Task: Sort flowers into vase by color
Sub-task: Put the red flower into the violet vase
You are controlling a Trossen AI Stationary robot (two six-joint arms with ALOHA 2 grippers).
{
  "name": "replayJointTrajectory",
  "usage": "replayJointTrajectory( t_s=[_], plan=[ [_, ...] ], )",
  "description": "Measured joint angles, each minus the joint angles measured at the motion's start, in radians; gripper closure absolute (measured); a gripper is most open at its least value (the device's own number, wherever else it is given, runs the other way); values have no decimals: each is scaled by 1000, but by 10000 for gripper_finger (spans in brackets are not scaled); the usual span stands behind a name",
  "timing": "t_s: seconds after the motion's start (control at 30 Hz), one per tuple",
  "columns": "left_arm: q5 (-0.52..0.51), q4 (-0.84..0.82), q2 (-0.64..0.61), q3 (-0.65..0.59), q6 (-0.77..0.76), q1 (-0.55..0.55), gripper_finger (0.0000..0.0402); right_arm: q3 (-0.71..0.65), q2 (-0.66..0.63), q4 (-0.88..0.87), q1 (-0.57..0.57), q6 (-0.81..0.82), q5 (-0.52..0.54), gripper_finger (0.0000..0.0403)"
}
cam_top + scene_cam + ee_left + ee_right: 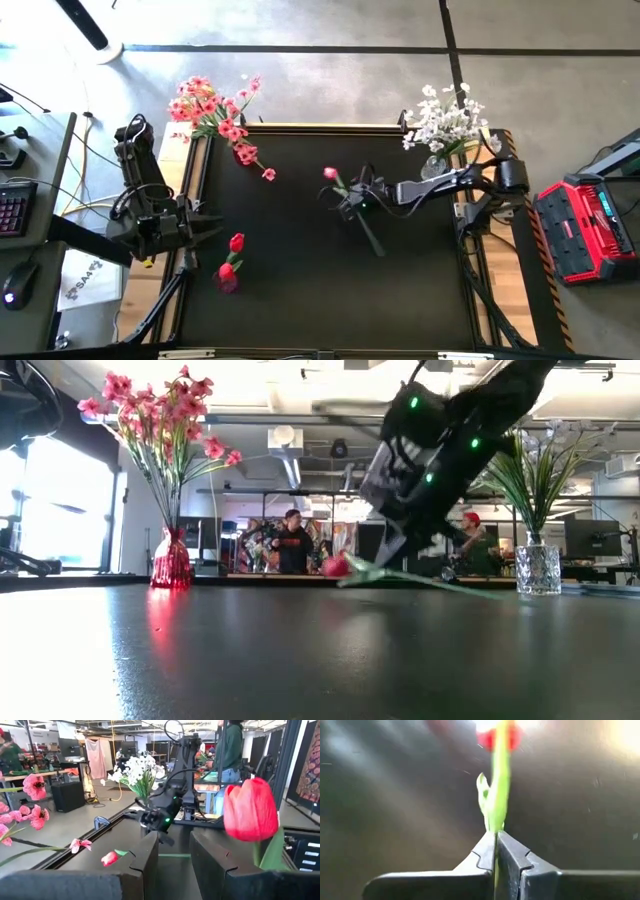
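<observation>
A red tulip-like bud (330, 173) on a long green stem lies mid-table, and my right gripper (352, 203) is shut on that stem. In the low view the bud (335, 567) sits just above the tabletop. A red vase with pink blossoms (243, 152) stands at the far left. White blossoms fill a glass vase (435, 165) at the far right. A small vase with red buds (228, 275) stands near the left edge. My left gripper (205, 228) waits open beside it, touching nothing. My right gripper pinches the tulip's green stem (495, 825) between its two fingers, just below a leaf, about midway along. It reaches in from the table's right side, slanting down, fingers across the stem. The bud end (335, 567) is raised slightly and the long stem end (480, 593) slopes toward the table.
The black tabletop has a raised frame (300, 128) along its far edge. A red toolbox (585, 225) sits off the right side and a desk with keyboard (12, 210) off the left. People stand in the room beyond (292, 540). Free room lies in the table's near half.
</observation>
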Motion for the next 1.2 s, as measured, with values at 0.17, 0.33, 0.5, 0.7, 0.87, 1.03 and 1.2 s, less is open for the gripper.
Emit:
replayJointTrajectory(
  t_s=[0.17, 0.33, 0.5, 0.7, 0.87, 1.03, 1.2],
  plan=[
    [0, 1, 0, 33, -4, 11, 300, 0, -74, 46, 84, -78, 117, 402],
    [0, 1, 1, 48, -29, 29, 300, 3, -109, 2, 111, -79, 17, 401],
    [0, -1, 1, 48, -44, 32, 300, 2, -98, -126, 109, -111, -118, 373],
    [0, -5, 1, 48, -44, 32, 300, 2, -80, -31, 99, -319, -220, 280],
    [1, -21, 3, 48, -43, 32, 300, 3, -3, 73, 128, -466, -269, 189],
    [1, -20, 3, 48, -36, 32, 300, 3, 59, 99, 123, -524, -263, 156],
    [0, -17, 3, 48, -25, 54, 300, 3, 134, 173, 96, -563, -266, 185]
  ],
)
